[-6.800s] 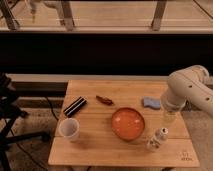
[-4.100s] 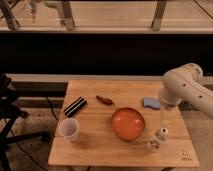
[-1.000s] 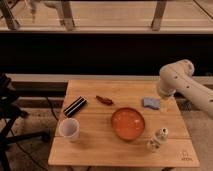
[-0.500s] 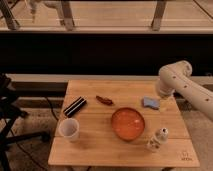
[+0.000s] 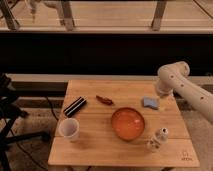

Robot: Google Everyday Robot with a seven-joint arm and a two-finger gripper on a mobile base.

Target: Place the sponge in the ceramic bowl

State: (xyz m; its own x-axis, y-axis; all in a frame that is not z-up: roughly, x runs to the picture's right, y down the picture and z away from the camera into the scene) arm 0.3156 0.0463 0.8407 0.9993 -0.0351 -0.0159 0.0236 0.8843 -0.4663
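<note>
The light-blue sponge (image 5: pixel 150 102) lies on the wooden table (image 5: pixel 100 150), at the back right. The orange ceramic bowl (image 5: pixel 128 123) sits just in front and to the left of it, with nothing inside. My white arm comes in from the right and bends down at the table's far right edge. Its gripper (image 5: pixel 161 93) ends just right of and slightly behind the sponge, well above the tabletop. Nothing shows as held.
A black striped bar (image 5: pixel 75 106) and a white cup (image 5: pixel 69 129) are on the left. A small reddish-brown item (image 5: pixel 104 100) lies near the back middle. A small white object (image 5: pixel 157 139) stands front right of the bowl. A dark railing runs behind the table.
The arm has come down and drawn back from the front right of the table toward its far right edge, beside the sponge. The sponge, bowl and other objects have not moved.
</note>
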